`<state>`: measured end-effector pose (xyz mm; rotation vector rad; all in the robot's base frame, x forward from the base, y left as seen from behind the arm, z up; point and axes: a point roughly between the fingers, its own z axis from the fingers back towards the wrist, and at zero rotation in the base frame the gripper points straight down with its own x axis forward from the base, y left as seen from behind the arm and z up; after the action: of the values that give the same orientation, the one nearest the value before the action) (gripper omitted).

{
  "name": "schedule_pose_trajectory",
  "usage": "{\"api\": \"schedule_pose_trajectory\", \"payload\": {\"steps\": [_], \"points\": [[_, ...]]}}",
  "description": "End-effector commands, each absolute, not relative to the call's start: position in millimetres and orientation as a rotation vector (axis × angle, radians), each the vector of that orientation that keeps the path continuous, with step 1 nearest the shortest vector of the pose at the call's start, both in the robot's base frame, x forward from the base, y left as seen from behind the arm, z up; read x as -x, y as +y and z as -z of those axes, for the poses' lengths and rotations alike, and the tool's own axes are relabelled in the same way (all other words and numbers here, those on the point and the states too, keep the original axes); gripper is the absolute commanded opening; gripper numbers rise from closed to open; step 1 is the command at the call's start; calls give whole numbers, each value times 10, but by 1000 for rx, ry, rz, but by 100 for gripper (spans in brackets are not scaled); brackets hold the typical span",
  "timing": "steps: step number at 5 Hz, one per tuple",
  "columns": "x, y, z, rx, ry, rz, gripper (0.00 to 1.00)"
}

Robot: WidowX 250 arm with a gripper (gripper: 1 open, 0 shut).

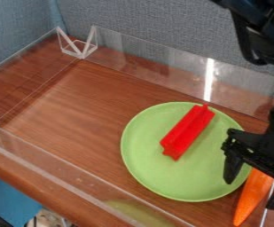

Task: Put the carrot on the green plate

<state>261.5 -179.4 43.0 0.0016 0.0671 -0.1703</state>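
The claw (256, 172) is spread wide, fingers straddling the carrot (250, 200) beside the green plate (157, 173); nothing is gripped.

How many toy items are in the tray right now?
2. The red block lies on the green plate. The carrot lies on the wood just right of the plate, under the open gripper, which partly hides it.

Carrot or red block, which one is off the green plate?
The carrot: it lies beside the green plate, under the fingers. The red block sits on it.
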Motion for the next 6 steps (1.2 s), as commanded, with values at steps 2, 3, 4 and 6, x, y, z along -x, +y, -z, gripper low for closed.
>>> {"api": "schedule_pose_trajectory", "payload": {"steps": [2,3,4,6], "points": [[-2496,-2047,-466,40,-11,193,100],[-2525,-2048,-455,44,-24,166,100],[-2556,-2054,-452,48,-38,140,100],[-2575,-2051,-422,59,-62,149,100]]}}
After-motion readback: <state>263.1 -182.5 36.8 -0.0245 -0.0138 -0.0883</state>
